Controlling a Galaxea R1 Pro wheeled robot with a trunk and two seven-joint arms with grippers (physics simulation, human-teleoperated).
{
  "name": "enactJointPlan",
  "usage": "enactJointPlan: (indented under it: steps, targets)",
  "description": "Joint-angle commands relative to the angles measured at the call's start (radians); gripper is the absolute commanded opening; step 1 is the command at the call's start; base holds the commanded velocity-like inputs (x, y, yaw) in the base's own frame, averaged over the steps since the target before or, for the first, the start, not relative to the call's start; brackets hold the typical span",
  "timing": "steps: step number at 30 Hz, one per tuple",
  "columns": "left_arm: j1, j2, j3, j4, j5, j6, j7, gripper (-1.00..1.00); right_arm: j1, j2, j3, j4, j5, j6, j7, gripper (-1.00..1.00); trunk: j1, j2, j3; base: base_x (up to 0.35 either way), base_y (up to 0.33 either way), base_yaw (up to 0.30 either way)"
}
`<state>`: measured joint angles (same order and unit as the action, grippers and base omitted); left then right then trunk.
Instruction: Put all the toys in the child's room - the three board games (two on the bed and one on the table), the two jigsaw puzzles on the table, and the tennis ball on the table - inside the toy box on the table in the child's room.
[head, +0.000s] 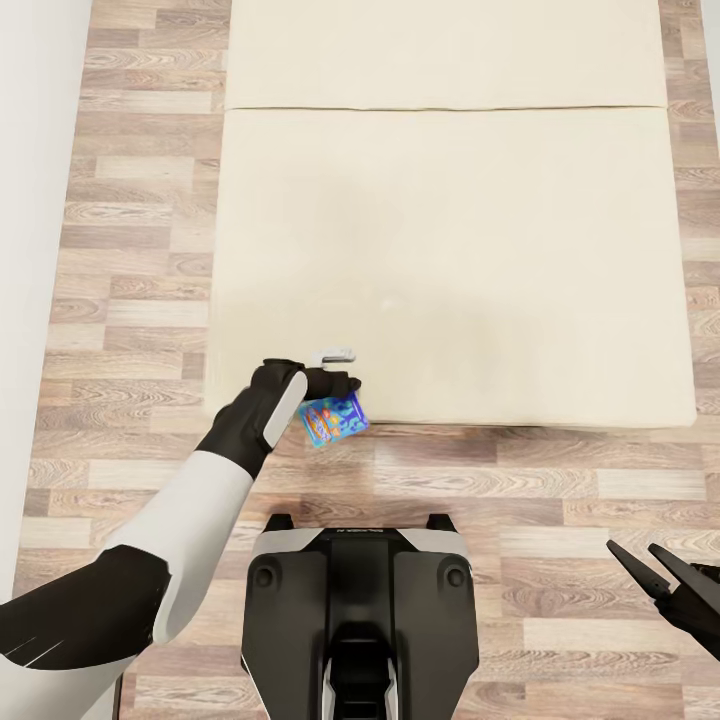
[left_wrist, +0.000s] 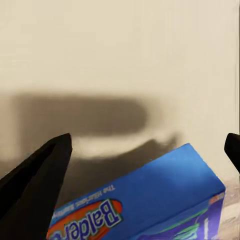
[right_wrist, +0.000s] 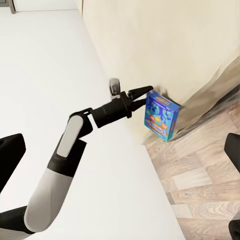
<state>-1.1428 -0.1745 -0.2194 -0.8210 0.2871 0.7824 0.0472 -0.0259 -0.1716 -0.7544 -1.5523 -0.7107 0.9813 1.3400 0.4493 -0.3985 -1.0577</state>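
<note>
Left hand (head: 335, 385) clamped on blue board game (head: 334, 418), box hanging off the cream bed's (head: 450, 260) near edge above wood-plank floor (head: 560, 480), long axis tilted, right hand (head: 655, 570) spread wide, holding nothing.

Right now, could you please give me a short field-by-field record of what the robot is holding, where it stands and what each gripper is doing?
setting: wood-plank floor beside a cream bed
held item: blue board game, tilted, at the bed's near edge
left gripper: shut on the board game, arm reaching forward
right gripper: open, holding nothing, low on the robot's right side
bed top: plain cream surface
robot base: on the floor, facing the bed
</note>
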Motion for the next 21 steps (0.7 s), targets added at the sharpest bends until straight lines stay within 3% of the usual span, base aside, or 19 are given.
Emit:
enactJointPlan:
  steps: [1,21]
  targets:
    - [0.0,0.0,0.001,-0.01,0.0,0.004,0.006,1.0,0.0,0.0,0.0,0.0,-0.002,0.007,0.001,1.0,0.001,-0.001,-0.001,0.0,0.0,0.0]
    - [0.0,0.0,0.028,-0.083,-0.002,0.011,0.006,1.0,0.0,0.0,0.0,0.0,-0.003,0.007,0.001,1.0,0.001,-0.001,-0.001,0.0,0.0,0.0]
